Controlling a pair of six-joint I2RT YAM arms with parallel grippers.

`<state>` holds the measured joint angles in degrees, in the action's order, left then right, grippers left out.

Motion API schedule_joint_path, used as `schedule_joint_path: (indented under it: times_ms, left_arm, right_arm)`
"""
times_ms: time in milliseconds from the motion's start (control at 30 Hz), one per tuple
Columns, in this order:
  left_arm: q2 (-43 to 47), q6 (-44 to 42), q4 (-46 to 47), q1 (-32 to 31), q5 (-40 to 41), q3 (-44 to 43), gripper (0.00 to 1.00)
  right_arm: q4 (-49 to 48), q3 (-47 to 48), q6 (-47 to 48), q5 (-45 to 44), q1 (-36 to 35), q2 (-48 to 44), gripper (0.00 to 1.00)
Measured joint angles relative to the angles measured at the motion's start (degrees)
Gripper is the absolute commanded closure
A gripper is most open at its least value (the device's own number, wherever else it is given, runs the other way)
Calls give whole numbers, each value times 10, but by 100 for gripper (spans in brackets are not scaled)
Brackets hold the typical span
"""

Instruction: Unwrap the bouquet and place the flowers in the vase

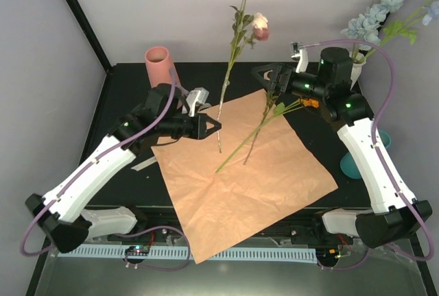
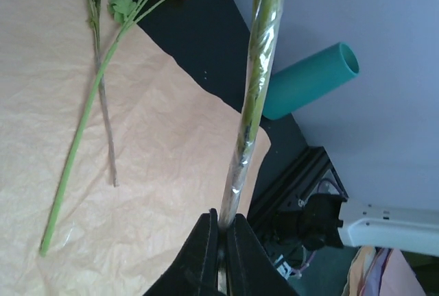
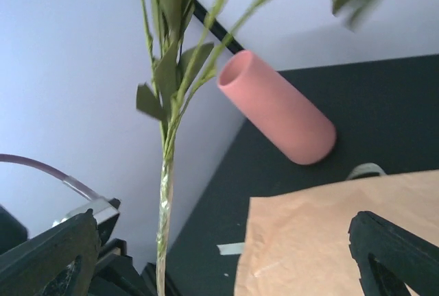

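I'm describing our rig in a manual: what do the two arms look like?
The left arm and right arm match: white shells on the long links, black joints and bases, black pointed jaws. A purple cable loops along each, and small green lights glow at the joints.

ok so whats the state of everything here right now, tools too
paper sheet: unfolded, lying flat
left tool: shut on a flower, stem upright
right tool: open, holding nothing
two loose flowers: lying on the paper sheet
white vase: upright, blue flowers in it
pink vase: upright, empty
teal vase: no flowers in it
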<state>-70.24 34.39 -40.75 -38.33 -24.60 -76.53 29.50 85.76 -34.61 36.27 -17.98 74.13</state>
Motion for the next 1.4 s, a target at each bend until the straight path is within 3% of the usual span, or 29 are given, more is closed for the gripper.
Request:
schedule_joint_path:
  times_ms: [300, 467, 633, 700, 833, 967, 1133, 1200, 1267, 1333, 1400]
  left_arm:
    - [101, -31, -2, 0, -64, 70, 98]
    - [104, -57, -2, 0, -107, 69, 98]
    - [96, -90, -2, 0, -132, 57, 98]
    - [88, -104, -4, 0, -137, 47, 98]
    - [85, -123, -8, 0, -138, 43, 98]
    - [85, -130, -15, 0, -118, 43, 98]
    - [82, -129, -17, -2, -94, 43, 98]
    - [79, -129, -17, -3, -86, 41, 98]
    - [71, -129, -19, -4, -82, 35, 94]
    - [60, -130, -21, -4, -79, 30, 82]
    - [45, -134, -24, -4, -76, 25, 61]
  right_arm:
    - [-158, -116, -132, 22, -17, -84, 7]
    - [-183, -94, -150, 12, -59, -77, 9]
    - [-209, -44, -151, -2, -69, -42, 18]
    - [-217, -26, -150, -12, -68, -25, 24]
    - [-233, 20, -148, -17, -68, 19, 49]
    - [-228, 44, -134, -33, -67, 34, 63]
    - [-228, 49, -127, -41, -57, 28, 96]
    - [-224, 53, -125, -36, -53, 29, 98]
    - [-221, 55, -122, -32, -50, 29, 98]
    - [-217, 56, -116, -30, -47, 29, 98]
    - [-210, 54, -106, -28, -44, 28, 98]
